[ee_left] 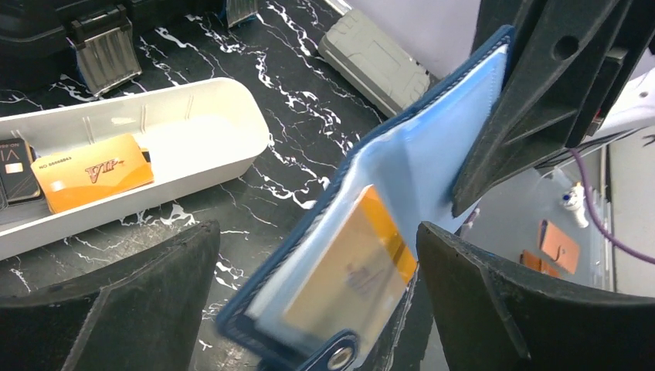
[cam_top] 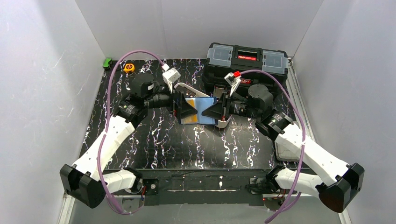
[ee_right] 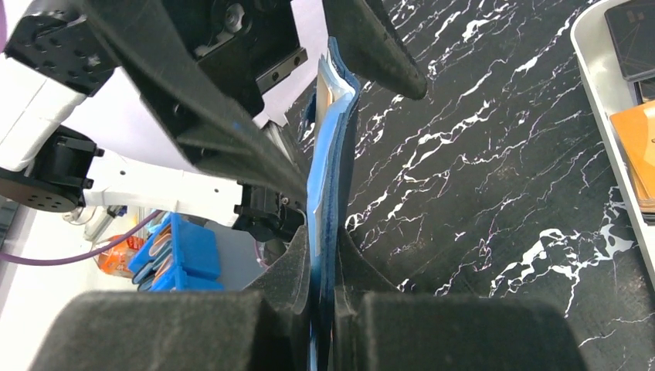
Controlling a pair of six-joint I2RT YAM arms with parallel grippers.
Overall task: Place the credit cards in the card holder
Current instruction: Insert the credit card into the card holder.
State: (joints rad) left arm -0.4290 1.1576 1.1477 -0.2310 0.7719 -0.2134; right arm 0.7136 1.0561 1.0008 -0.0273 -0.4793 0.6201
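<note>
Left tool (ee_left: 315, 236): fingers spread, flanking the card holder (ee_left: 409, 166). Holder open, raised over the bench (cam_top: 163, 144) centre toward the far edge, one orange credit card (ee_left: 347, 270) in its sleeve. Right tool (ee_right: 323, 259): pinching the holder's edge. White tray (ee_left: 201, 116) behind: second orange card (ee_left: 93, 171), dark card (ee_left: 15, 171).

Bright even light, near foreground seemingly blurry

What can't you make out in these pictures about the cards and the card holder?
- Top external: white tray, contents hidden behind left arm.
- Left wrist: dark card, cut by left edge; orange card in card holder, print blurred.
- Right wrist: card holder edge-on, pockets unseen.
</note>
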